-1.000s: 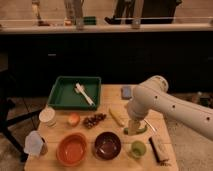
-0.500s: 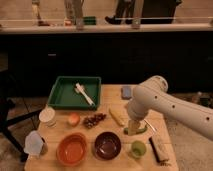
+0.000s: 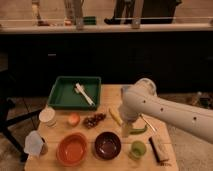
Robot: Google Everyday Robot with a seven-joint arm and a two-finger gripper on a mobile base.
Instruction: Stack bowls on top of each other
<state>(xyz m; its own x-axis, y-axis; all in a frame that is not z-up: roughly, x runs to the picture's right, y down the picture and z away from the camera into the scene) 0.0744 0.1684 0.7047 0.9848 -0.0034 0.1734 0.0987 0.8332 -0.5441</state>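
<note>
Along near edge of pale wooden table (image 3: 111,97) sit bright orange round shallow bowl (image 3: 72,149) and, at its 3 o'clock, glossy dark maroon round bowl (image 3: 107,145), unstacked. Robot's gripper (image 3: 125,131) hangs approx 1 o'clock of maroon one; open/shut state can't tell. Prob. approach step; next: grip one rim, lift over other.

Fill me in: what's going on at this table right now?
The robot's arm reaches in from the right, with its gripper pointing down over the table, just behind and to the right of the maroon bowl. It holds neither bowl. The orange bowl and the maroon bowl sit side by side near the front edge, not yet stacked. A green tray lies behind them.
</note>
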